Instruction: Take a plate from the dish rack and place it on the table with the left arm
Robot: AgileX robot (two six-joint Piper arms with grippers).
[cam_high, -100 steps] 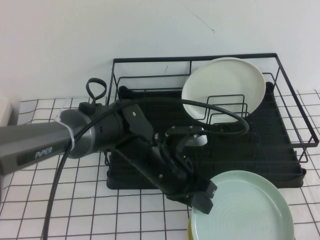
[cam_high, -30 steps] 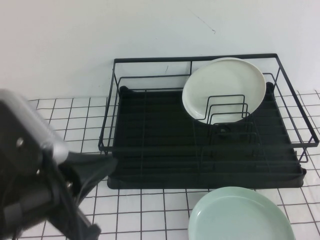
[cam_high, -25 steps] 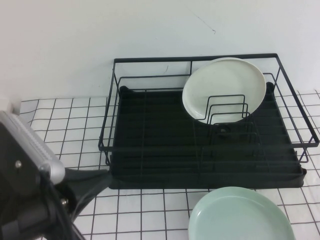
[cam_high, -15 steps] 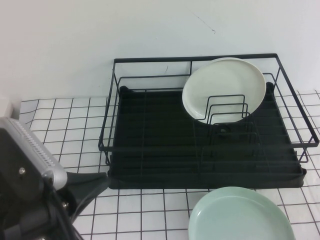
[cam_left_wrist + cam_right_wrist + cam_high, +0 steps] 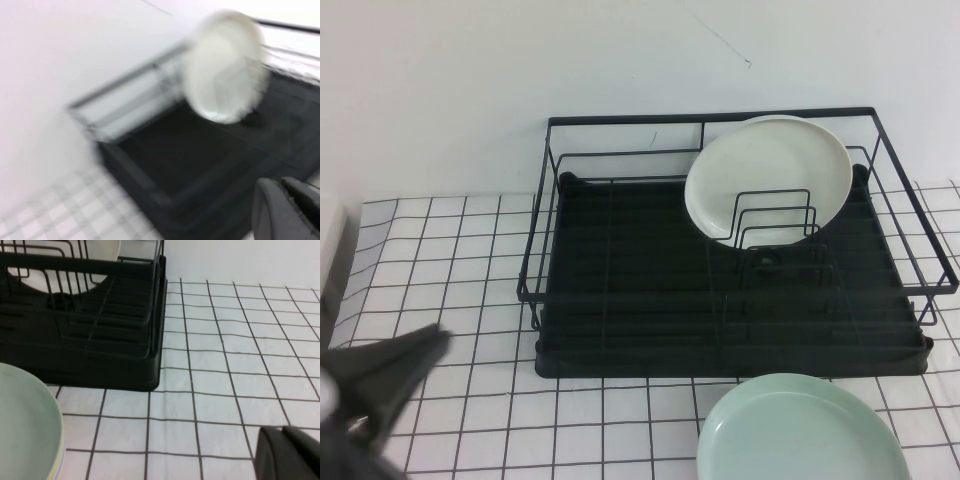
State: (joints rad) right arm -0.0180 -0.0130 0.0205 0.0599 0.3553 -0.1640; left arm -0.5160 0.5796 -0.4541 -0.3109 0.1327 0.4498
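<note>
On the worktop [image 5: 470, 250], just in front of the dish rack [image 5: 730, 340], the pale mint-green plate [image 5: 800, 430] lies flat, its near edge cut off by the bottom of the high view. From the right wrist view its rim [image 5: 30, 425] shows a thin yellow line beneath it, but what that line belongs to is hidden under the plate.

Inside the rack a cream-white plate [image 5: 767, 178] stands on edge among the upright wire dividers near the rack's back right, its lower part crossed by the wires. The left wrist view shows the same plate [image 5: 225, 65] badly smeared, with the rack's bars beside it hard to make out.

The left arm [image 5: 375, 385] appears only as a blurred dark shape at the lower left corner of the high view, mostly out of frame and well apart from both plates. The left tool [image 5: 287, 210] shows in the left wrist view, as a pair of dark fingertips pressed together in the corner, closed with nothing between them.

The right tool [image 5: 287, 455] is a dark shape low over the checked cloth, to the right of the rack; only its tips are in frame, and they appear closed together, gripping nothing.
</note>
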